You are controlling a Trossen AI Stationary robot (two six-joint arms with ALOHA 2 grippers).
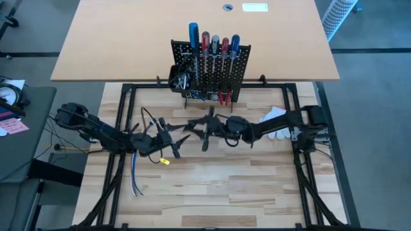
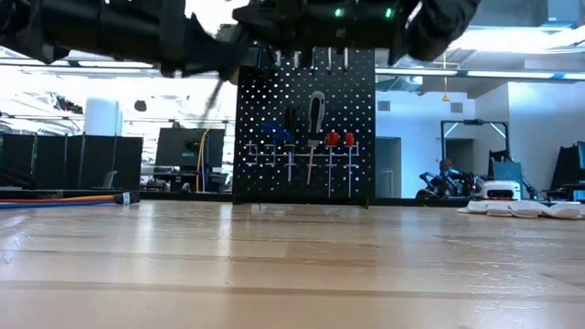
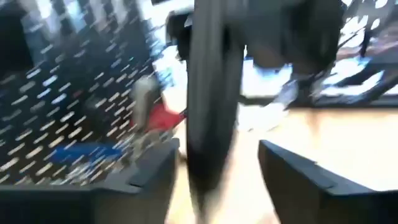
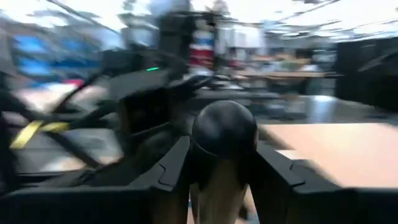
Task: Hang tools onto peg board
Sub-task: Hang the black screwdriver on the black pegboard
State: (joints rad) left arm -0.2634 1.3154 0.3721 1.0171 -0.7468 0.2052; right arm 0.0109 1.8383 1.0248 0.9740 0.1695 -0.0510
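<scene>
Both arms meet mid-table just near of the peg board [image 1: 210, 69], apparently handing over a black-handled tool [image 4: 224, 134]: the right gripper [image 4: 219, 177] clasps its rounded butt, while the left gripper [image 3: 214, 168] stands released around the shaft.

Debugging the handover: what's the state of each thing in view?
Left gripper: open around the black-handled tool.
Right gripper: shut on that tool's handle.
Black-handled tool: held off the table.
Peg board: upright, screwdrivers hung on it.
Glove: lying on the table.
Cables: loose on the table.
</scene>
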